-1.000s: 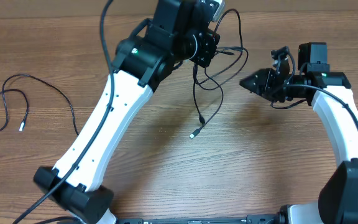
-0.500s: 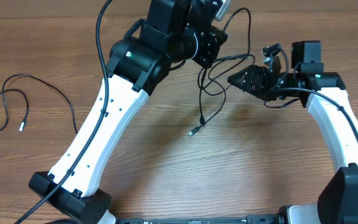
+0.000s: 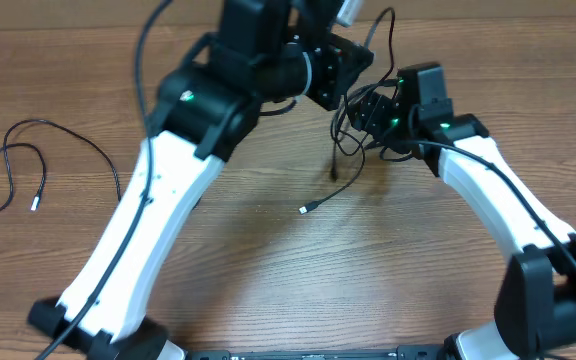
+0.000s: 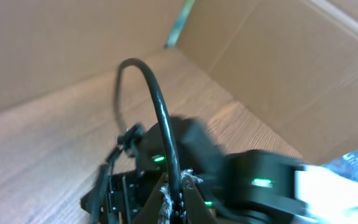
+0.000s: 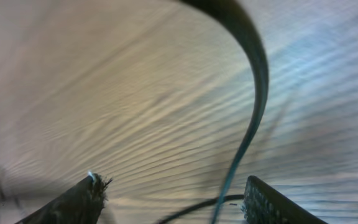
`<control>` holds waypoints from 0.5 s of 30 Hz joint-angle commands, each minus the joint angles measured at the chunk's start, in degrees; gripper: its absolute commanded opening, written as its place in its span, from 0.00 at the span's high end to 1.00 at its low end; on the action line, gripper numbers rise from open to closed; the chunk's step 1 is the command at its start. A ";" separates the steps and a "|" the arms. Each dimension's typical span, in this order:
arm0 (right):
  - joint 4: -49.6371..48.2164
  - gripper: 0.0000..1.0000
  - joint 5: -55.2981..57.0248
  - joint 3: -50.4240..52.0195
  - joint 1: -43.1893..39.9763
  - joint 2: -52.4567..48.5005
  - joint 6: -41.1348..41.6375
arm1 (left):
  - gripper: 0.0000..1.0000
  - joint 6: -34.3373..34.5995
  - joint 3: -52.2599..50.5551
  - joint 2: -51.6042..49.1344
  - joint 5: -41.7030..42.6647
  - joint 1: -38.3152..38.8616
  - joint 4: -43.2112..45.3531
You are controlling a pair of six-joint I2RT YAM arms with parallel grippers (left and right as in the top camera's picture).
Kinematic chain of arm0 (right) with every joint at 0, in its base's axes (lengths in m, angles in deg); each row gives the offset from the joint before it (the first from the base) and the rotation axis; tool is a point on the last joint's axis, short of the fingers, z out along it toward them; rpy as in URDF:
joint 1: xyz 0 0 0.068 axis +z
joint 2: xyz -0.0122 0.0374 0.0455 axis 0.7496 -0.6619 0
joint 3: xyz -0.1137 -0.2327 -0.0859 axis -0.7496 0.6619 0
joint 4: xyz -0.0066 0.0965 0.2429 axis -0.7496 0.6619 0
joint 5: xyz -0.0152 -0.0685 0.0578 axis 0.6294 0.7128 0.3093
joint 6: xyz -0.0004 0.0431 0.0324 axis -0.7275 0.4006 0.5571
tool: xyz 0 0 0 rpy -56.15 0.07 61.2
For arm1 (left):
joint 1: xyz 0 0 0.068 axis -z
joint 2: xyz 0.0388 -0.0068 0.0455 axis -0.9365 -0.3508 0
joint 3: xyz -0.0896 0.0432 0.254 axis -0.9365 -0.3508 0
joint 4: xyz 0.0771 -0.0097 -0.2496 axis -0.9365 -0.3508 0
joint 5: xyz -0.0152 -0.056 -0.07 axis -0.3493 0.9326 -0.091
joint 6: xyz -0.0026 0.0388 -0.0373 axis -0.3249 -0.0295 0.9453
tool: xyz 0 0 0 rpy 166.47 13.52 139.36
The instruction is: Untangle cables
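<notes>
My left gripper [image 3: 340,72] sits top centre of the overhead view, clamped tight on the tangled cables [image 3: 351,125]. Its wrist view shows one black cord [image 4: 160,112] pinched between the fingers [image 4: 161,202] and arching upward. The right gripper [image 3: 366,112] is just beside it with its jaws spread wide. From its own wrist view, a strand [image 5: 257,93] hangs in the gap, and nothing is gripped. One plug end [image 3: 308,209] hangs low over the table [image 3: 268,290] — whether it touches, I cannot tell. A separate cable [image 3: 88,148] lies loose at far left, its light tip [image 3: 35,204] on the wood.
</notes>
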 commanded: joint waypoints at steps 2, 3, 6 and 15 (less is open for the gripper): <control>0.50 0.32 7.30 -1.01 -1.40 -3.96 2.40 | 0.96 1.25 1.25 7.54 1.20 -3.52 0.39; 0.96 0.33 7.67 -1.01 -1.81 -4.37 2.40 | 0.96 1.25 1.25 8.31 1.20 -4.50 0.42; 3.23 0.33 8.98 -1.01 -3.19 -5.03 2.16 | 0.96 1.27 1.25 10.47 1.20 -7.74 0.44; 9.70 0.32 15.89 -1.01 -5.97 -5.03 -1.64 | 0.96 2.10 1.25 15.32 1.16 -18.18 0.31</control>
